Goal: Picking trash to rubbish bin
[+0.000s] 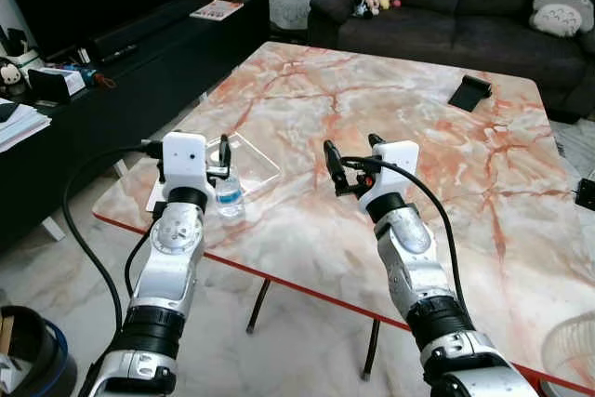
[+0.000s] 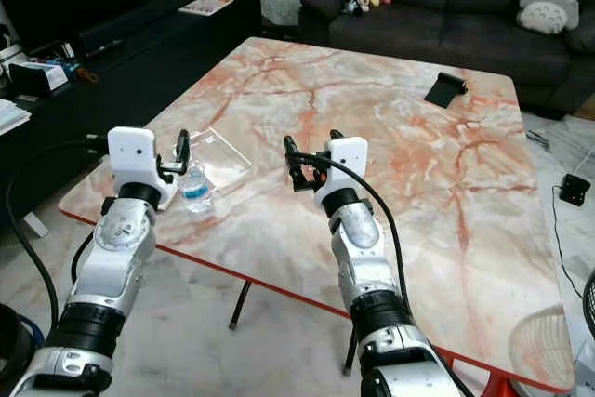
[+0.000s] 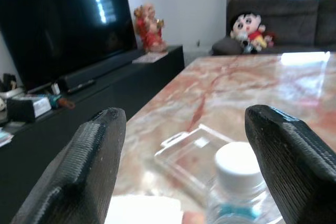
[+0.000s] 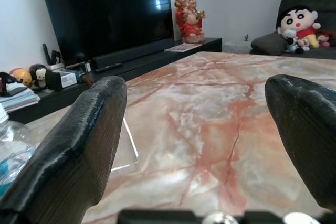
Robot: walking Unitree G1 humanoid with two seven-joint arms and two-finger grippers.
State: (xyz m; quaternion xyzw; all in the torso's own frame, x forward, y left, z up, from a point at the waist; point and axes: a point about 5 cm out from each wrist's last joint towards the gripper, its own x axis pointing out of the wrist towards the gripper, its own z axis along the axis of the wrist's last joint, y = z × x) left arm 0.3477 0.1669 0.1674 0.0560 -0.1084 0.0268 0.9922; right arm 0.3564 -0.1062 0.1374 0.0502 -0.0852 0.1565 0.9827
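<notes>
A small clear water bottle [image 1: 230,194] with a white cap and blue label stands upright near the front left corner of the marble table [image 1: 400,109]. My left gripper [image 1: 193,159] is open just in front of it; in the left wrist view the bottle [image 3: 239,187] shows between the two fingers, closer to one finger [image 3: 289,156]. A clear plastic packaging tray [image 1: 249,163] lies flat just behind the bottle. My right gripper [image 1: 353,153] hovers open over the table to the right, holding nothing.
A black flat object [image 1: 469,92] lies at the table's far right. White paper [image 1: 154,198] sits at the left edge. A dark TV stand [image 1: 112,72] runs along the left, a sofa [image 1: 465,16] stands behind, and a dark bin [image 1: 33,355] is on the floor at lower left.
</notes>
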